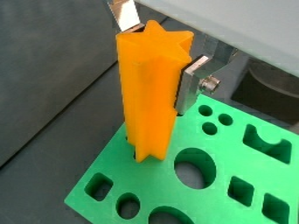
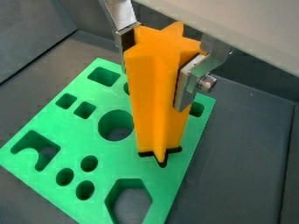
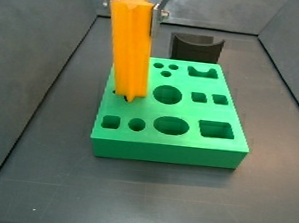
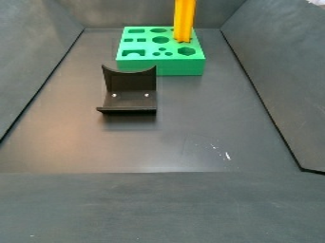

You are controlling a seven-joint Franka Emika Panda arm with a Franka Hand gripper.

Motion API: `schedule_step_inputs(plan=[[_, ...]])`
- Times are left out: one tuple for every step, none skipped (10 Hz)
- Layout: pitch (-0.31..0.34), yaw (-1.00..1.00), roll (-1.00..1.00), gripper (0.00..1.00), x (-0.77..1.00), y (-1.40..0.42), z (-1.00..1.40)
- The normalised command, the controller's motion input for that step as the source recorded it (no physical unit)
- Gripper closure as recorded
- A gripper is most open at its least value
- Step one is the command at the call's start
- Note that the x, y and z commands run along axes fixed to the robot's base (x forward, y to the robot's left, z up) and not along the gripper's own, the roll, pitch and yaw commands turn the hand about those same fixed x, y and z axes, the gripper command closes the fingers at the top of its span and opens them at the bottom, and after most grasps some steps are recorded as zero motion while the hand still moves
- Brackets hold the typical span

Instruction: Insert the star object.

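**One prism, tip at the mouth of the star hole, fingers clamped on its top**

One gripper [image 1: 158, 44] sits at the top of both wrist views, its flat silver fingers [image 2: 194, 80] clenched on the upper end of the star object [image 1: 149, 92]. The prism stands upright, close to vertical in both side views. Its lower end meets the green block [image 3: 196, 144] at a star-shaped hole midway along one edge. In a wrist view a dark outline of that hole shows around the foot of the star object [image 2: 158, 101], so I judge the tip is at its mouth but not yet in, and the whole length is above the block.

In a side view the star object [image 3: 129, 49] is at upper left of centre, rising from the block's left side. In a side view from the opposite end, the star object [image 4: 184, 21] is at the top edge, over the green block [image 4: 152, 59], with the dark grey curved block [image 4: 127, 92] well apart on the counter [image 4: 191, 142].

Judgement: insertion not yet begun.

How to do it well:
- Keep the grasp firm; press straight down along the prism's axis.
- Hold the ridges lined up with the hole's points; any twist is likely to jam.
- Release only once the prism bottoms out.
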Motion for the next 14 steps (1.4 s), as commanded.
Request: schedule_step_inputs(plan=[[0.07,-0.21,0.08,1.0,-0.04,0.03,-0.2],[0.0,-0.02,0.08,1.0,-0.16,0.0,-0.13],[-0.08,0.09,0.0,1.0,-0.22,0.0,-0.18],[-0.09,0.24,0.0,1.0,-0.2,0.02,-0.19],[-0.033,0.26,0.09,1.0,-0.19,0.06,-0.15],[-0.033,0.21,0.08,1.0,-0.16,0.02,-0.16],[-0.024,0.05,0.0,1.0,0.0,0.0,-0.28],[-0.064,0.0,0.01,1.0,0.05,0.0,-0.39],[-0.099,0.0,0.02,1.0,0.03,-0.01,-0.43],[-0.093,-0.02,0.02,1.0,0.0,0.0,-0.41],[-0.076,-0.02,0.05,1.0,0.0,0.0,-0.36],[-0.081,-0.01,0.1,1.0,0.0,-0.01,-0.34],[-0.059,0.0,0.11,1.0,0.0,0.0,-0.34],[-0.061,0.0,0.11,1.0,0.0,0.0,-0.35]])
